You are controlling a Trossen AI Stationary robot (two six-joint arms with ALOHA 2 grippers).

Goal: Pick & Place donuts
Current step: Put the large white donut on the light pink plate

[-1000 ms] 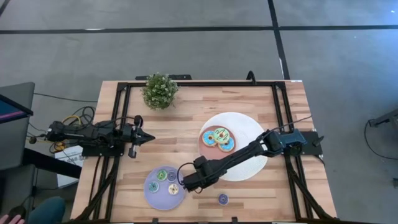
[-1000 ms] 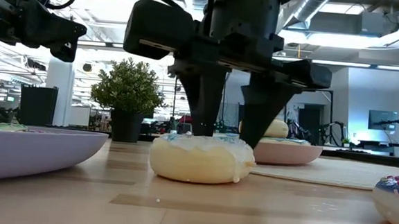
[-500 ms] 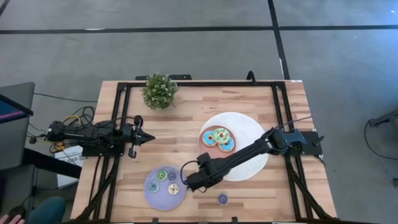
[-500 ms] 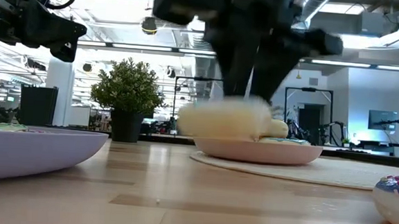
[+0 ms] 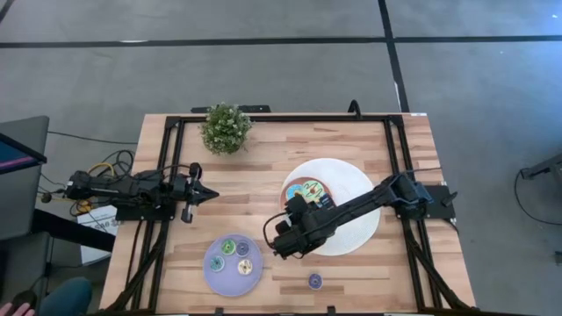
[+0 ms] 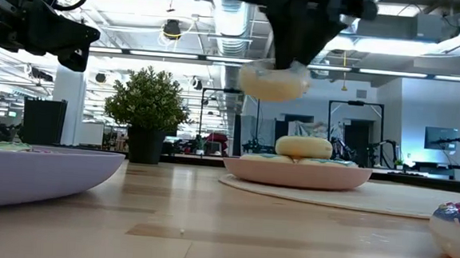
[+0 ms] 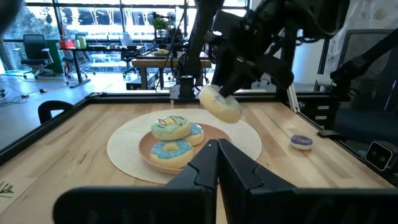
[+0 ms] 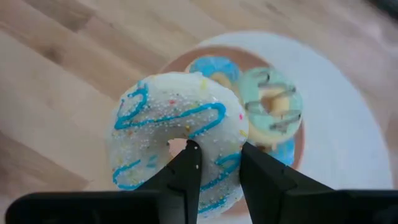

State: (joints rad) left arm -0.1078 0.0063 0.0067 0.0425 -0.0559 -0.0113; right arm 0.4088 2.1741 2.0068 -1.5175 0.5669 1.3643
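Note:
My right gripper is shut on a tan donut with white icing and blue squiggles, held in the air just near of the pink plate. In the high view the gripper hides it. Three iced donuts, one pale green and two blue, lie on the pink plate. Several tiny donuts lie on the lavender plate. A tiny purple donut rests on the table. My left gripper waits shut at the table's left side. My right gripper pinches the donut's ring wall: one finger reaches into the centre hole and the other lies on the outer rim. The fingers come from above, pointing down. The donut is lifted clear, iced face up and slightly tilted.
The pink plate sits on a round white mat right of centre. A small potted plant stands near the far edge. Black rails run along the table's sides. Bare wood lies between the two plates.
My right gripper, shut on the white-iced donut, has lifted it off the table beside the lavender plate. It has carried the donut up, right and toward the far edge, to the pink plate's near side. The donut now hangs clear of the wood.

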